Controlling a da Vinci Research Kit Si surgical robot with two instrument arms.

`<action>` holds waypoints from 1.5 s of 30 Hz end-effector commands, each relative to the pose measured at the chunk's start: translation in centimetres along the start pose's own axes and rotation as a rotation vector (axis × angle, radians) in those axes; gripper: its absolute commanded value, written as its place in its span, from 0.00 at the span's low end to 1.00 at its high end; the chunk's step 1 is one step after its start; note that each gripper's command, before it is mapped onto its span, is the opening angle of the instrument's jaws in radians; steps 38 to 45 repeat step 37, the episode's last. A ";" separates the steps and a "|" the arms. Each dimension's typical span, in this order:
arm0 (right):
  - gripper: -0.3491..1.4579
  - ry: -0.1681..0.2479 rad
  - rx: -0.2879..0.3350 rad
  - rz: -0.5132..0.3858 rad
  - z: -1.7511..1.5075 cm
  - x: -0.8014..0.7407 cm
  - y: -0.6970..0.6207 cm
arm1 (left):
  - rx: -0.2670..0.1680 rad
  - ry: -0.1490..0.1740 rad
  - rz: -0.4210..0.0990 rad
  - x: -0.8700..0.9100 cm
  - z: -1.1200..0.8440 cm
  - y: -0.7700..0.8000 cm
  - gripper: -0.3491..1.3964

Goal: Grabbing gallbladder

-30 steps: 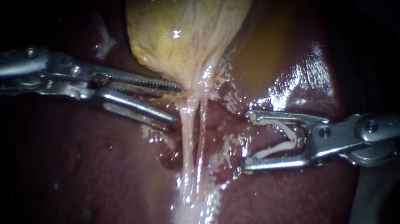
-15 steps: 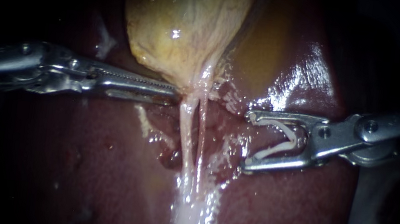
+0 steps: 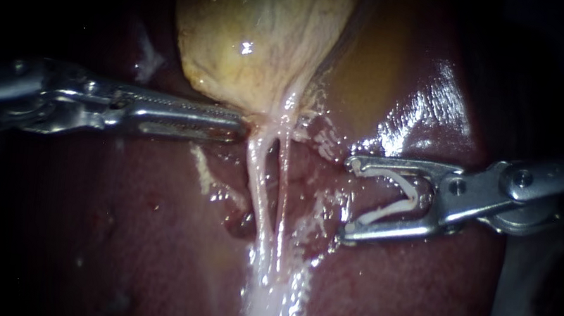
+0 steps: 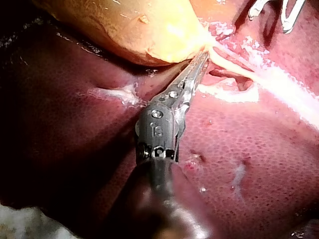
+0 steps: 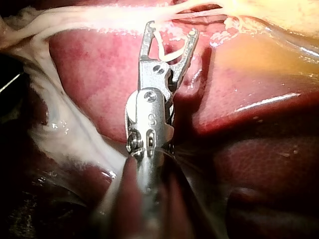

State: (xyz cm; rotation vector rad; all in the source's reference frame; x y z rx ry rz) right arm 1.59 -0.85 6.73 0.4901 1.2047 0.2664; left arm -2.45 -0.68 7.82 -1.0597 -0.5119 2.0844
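Note:
The yellow gallbladder [image 3: 261, 28] hangs at the top centre, narrowing to a neck with two pale tubes [image 3: 260, 191] running down over the liver [image 3: 111, 230]. My left instrument [image 3: 242, 125] comes in level from the left. Its jaws lie together on the tissue at the gallbladder's neck, and the nearer tube bows towards them. In the left wrist view my left instrument [image 4: 203, 54] pinches right under the gallbladder [image 4: 124, 25]. My right instrument [image 3: 349, 200] waits to the right of the tubes, apart from them. Its jaws stand wide around a white clip [image 3: 398, 192], which the right wrist view also shows [image 5: 162, 47].
Glistening wet liver [image 3: 430, 104] lies behind and right of the gallbladder. A broad white band of tissue [image 3: 268, 312] runs down from the tubes to the lower edge. The surroundings of the liver are dark.
My left instrument's jaws have gone from open to shut at the gallbladder's neck and drawn slightly left, bending the nearer tube's top that way. My right instrument has not moved.

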 end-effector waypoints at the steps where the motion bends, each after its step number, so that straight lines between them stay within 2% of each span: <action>1: 0.47 0.000 0.000 0.000 0.00 0.00 0.00 | -0.001 0.001 -0.004 -0.01 -0.02 0.00 0.00; 9: 0.47 0.000 0.000 0.000 0.00 0.00 0.00 | -0.010 -0.002 -0.010 0.09 -0.23 0.07 0.00; 17: 0.47 0.000 0.000 0.000 0.00 0.00 0.01 | -0.012 -0.003 -0.021 0.28 -0.47 0.02 0.00; 45: 0.47 0.000 -0.001 0.000 0.01 0.00 0.01 | -0.012 -0.003 -0.022 0.28 -0.49 0.05 0.00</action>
